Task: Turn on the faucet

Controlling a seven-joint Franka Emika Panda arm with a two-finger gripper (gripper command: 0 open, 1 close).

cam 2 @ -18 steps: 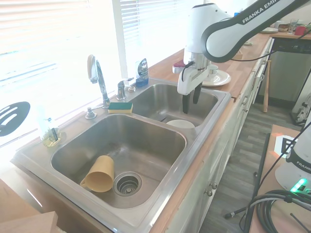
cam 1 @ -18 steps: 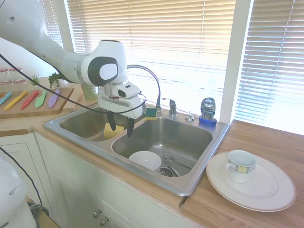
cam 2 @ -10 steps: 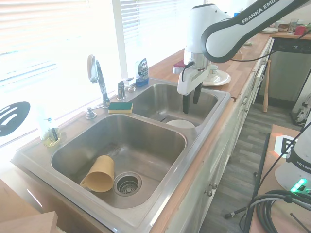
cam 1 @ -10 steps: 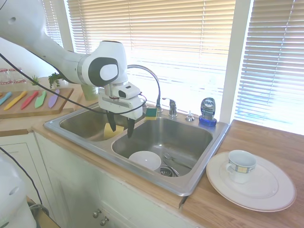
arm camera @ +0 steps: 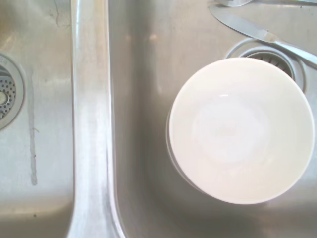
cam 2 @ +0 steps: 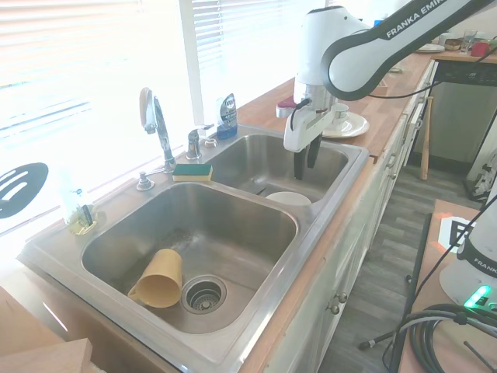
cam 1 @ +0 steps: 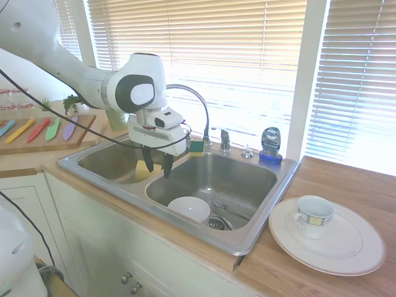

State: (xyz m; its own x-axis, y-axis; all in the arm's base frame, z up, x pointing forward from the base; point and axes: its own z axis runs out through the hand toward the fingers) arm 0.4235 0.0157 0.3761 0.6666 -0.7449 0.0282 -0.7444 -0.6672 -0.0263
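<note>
The faucet (cam 1: 193,94) is a chrome gooseneck arching over the divider of the double sink (cam 1: 195,233), with its short lever handle (cam 1: 224,140) just right of the base. From the other side, the faucet (cam 2: 158,124) and its handle (cam 2: 193,143) stand at the back rim. My gripper (cam 1: 156,168) hangs open and empty, fingers down, over the front of the sink near the divider, well short of the handle. In the second exterior view the gripper (cam 2: 305,163) hovers above the far basin.
A white bowl (arm camera: 240,129) and a knife (arm camera: 257,32) lie in the basin below me. A sponge (cam 1: 197,146), a small chrome knob (cam 1: 247,151) and a blue soap bottle (cam 1: 270,143) line the back rim. A yellow cup (cam 2: 159,277) lies in the other basin. A plate (cam 1: 346,250) bearing a mug (cam 1: 314,215) sits on the counter.
The gripper has hardly moved. The gap between its fingers looks slightly narrower than before. Nothing else has changed.
</note>
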